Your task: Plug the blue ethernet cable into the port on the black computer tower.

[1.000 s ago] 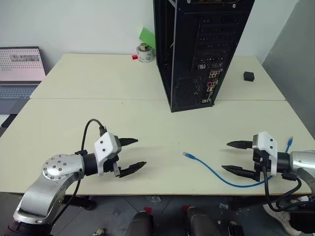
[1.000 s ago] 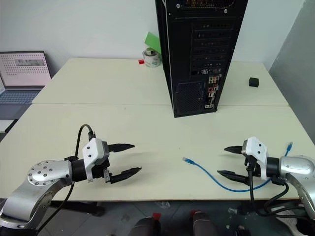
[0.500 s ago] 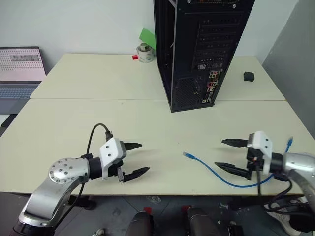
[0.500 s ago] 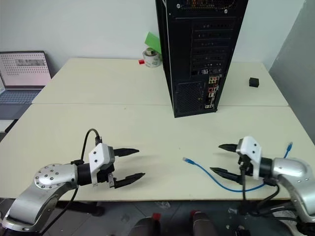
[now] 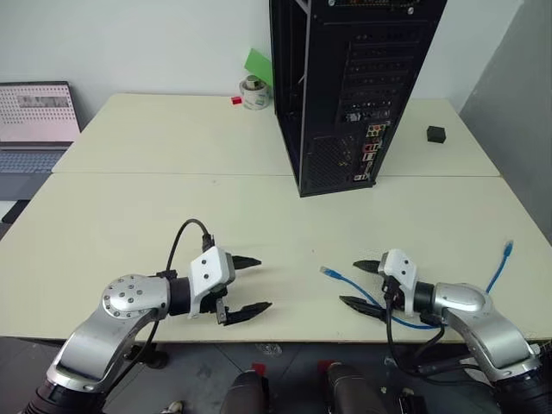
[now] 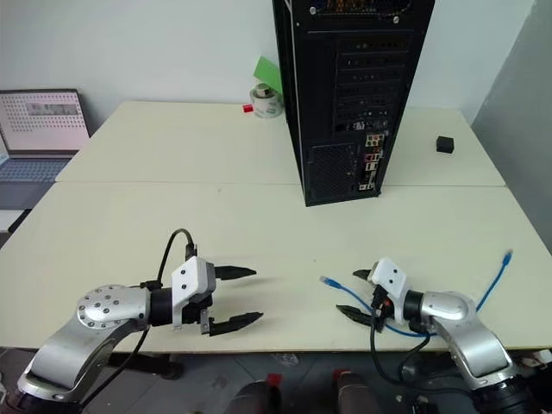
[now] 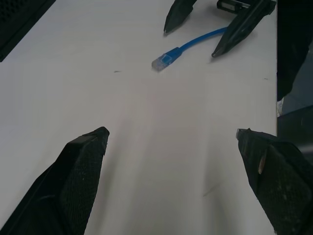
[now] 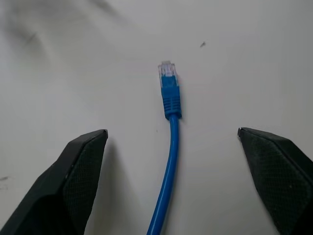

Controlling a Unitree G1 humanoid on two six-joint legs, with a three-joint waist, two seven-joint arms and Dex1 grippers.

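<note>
The blue ethernet cable [image 5: 373, 299] lies on the cream table near the front edge, its clear plug [image 8: 167, 73] pointing left. My right gripper [image 5: 349, 283] is open and straddles the cable just behind that plug, touching nothing. The cable curves right to its other end [image 5: 509, 248] at the table's right edge. My left gripper [image 5: 264, 283] hovers open and empty to the left of the plug, facing it. The black computer tower [image 5: 345, 86] stands at the back centre. Its port cluster [image 5: 371, 147] of red, green and pale connectors faces me; I cannot pick out the single port.
A laptop [image 5: 34, 121] sits at the far left. A tape roll [image 5: 253, 93], a green sheet [image 5: 257, 65] and a small red piece [image 5: 235, 100] lie behind the tower's left side. A small black cube [image 5: 435, 133] rests at the back right.
My right gripper has moved left and down along the cable, to just behind the plug. The left gripper has drifted slightly right. The cable has stayed where it was.
</note>
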